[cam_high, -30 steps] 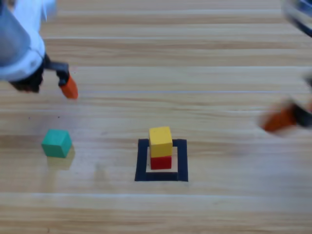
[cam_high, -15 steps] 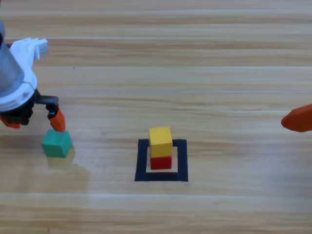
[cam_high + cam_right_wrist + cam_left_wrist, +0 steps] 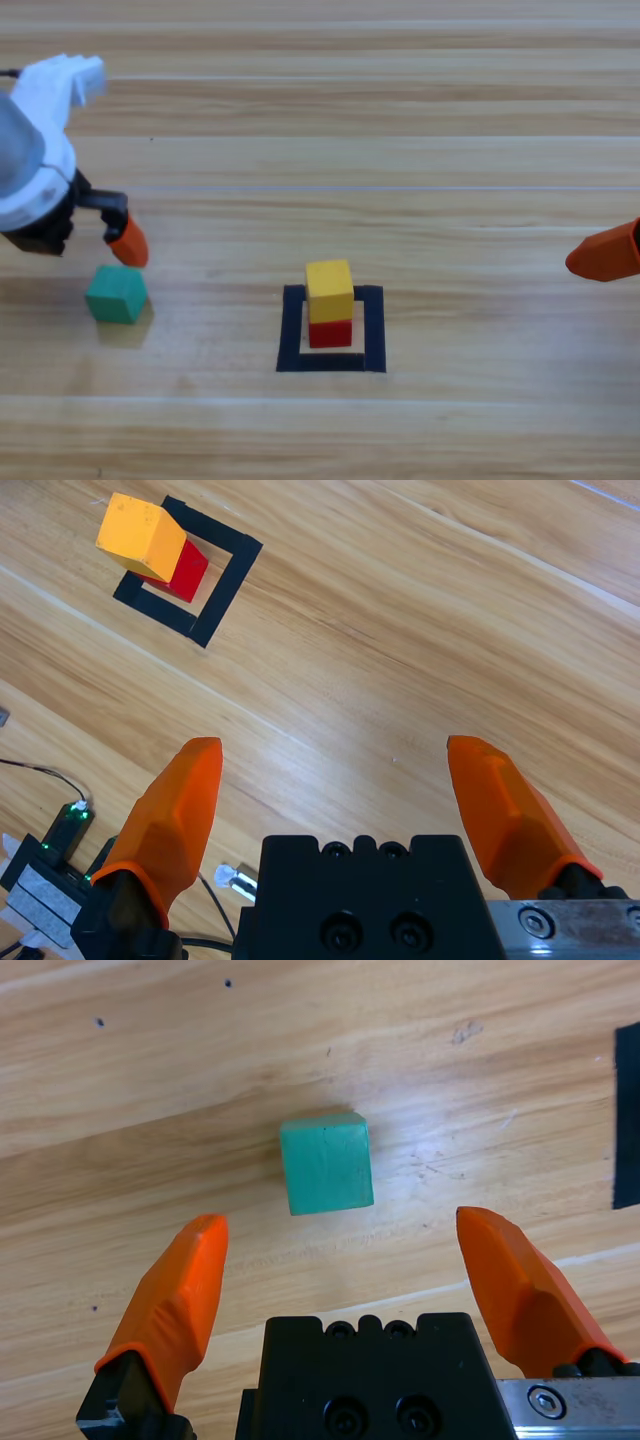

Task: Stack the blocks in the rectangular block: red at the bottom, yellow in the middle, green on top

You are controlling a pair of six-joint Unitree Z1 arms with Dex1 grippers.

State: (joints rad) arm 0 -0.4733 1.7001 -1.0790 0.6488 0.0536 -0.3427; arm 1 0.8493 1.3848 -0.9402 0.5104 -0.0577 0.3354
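The yellow cube (image 3: 329, 288) sits on the red cube (image 3: 331, 332) inside the black tape square (image 3: 290, 330) at the table's middle. The right wrist view shows the same stack far off: yellow (image 3: 140, 535) on red (image 3: 187, 570) in the square (image 3: 216, 592). The green cube (image 3: 116, 293) lies alone on the wood at the left. My left gripper (image 3: 85, 240) hovers just behind it, open. In the left wrist view the green cube (image 3: 326, 1163) lies ahead of the spread jaws of the left gripper (image 3: 342, 1225), untouched. My right gripper (image 3: 603, 252) waits at the right edge, open (image 3: 335, 745) and empty.
A strip of the black tape (image 3: 628, 1115) shows at the right edge of the left wrist view. In the right wrist view, cables and a small electronics board (image 3: 55, 865) lie at the lower left.
The left gripper came down and forward to the green cube, then shifted slightly. The right gripper drew back to the right edge. The cubes have not moved.
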